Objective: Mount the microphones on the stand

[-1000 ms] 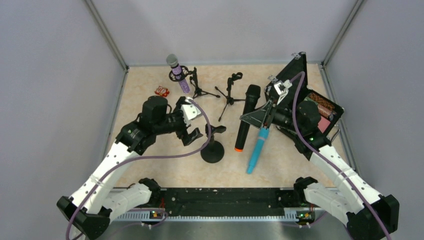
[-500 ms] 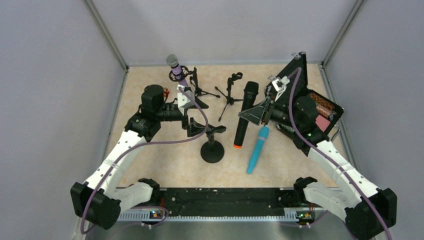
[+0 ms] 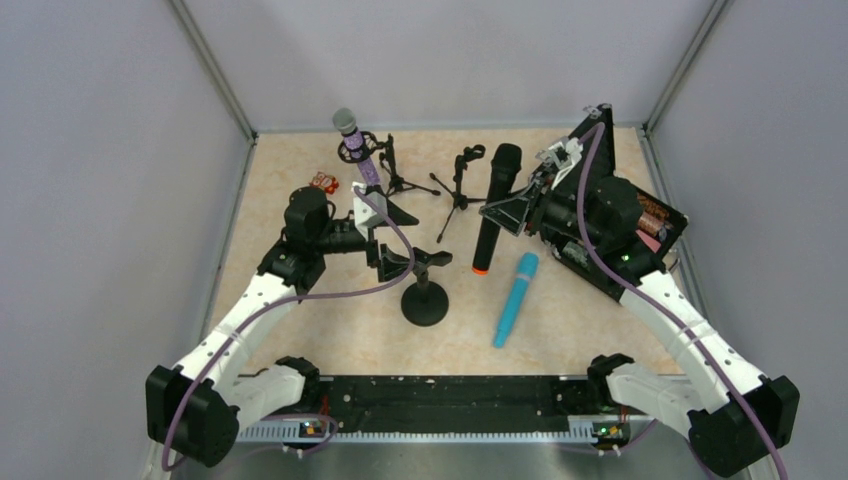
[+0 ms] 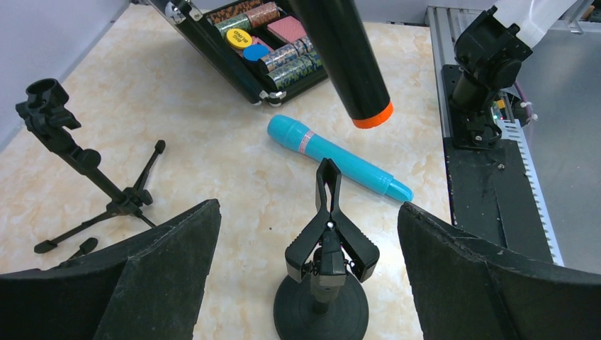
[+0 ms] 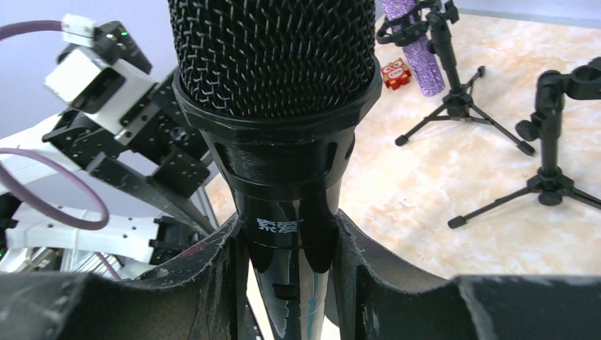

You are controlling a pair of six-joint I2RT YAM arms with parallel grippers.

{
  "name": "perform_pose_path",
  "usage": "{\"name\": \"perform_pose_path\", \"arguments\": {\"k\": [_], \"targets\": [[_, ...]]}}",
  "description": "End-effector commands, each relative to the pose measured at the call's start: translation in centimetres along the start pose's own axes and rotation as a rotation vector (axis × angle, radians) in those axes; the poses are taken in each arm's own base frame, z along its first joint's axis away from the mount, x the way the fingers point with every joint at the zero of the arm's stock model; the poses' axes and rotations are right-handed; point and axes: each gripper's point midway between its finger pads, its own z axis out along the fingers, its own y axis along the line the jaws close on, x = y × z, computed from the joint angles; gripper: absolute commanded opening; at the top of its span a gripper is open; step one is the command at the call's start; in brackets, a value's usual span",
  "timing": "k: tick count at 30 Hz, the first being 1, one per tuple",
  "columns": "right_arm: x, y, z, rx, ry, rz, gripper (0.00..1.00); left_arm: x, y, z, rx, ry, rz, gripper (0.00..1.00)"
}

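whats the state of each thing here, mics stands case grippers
black microphone, held off the table
turquoise microphone, lying loose on the table
purple microphone, mounted on a tripod stand
round-base stand, clip empty
second tripod stand, empty
case, open
left gripper, open, empty
right gripper, shut on black microphone

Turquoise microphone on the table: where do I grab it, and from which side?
Grip the turquoise microphone around its straight middle, coming from above with jaws across its width. It lies flat with both long sides free, and its ends taper or thicken, so the middle likely holds most evenly.
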Motion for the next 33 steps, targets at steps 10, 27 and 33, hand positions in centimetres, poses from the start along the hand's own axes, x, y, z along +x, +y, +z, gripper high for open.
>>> {"name": "perform_pose_path", "arguments": {"k": [10,27,33], "targets": [[-1.9,-1.1,-0.1,0.082,-0.089,-0.093,0.00,0.2,0.6,0.6,0.002,-0.023,0.019,0.99],[-1.8,-0.1,0.1,0.017,-0.105,-0.144,0.00,0.8,0.6,0.4,-0.023,-0.013,0.101,0.99],[-1.9,0.5,0.1,-0.006,-0.114,-0.170,0.00,1.0,0.5,0.5,-0.021,-0.013,0.119,0.99]]}}
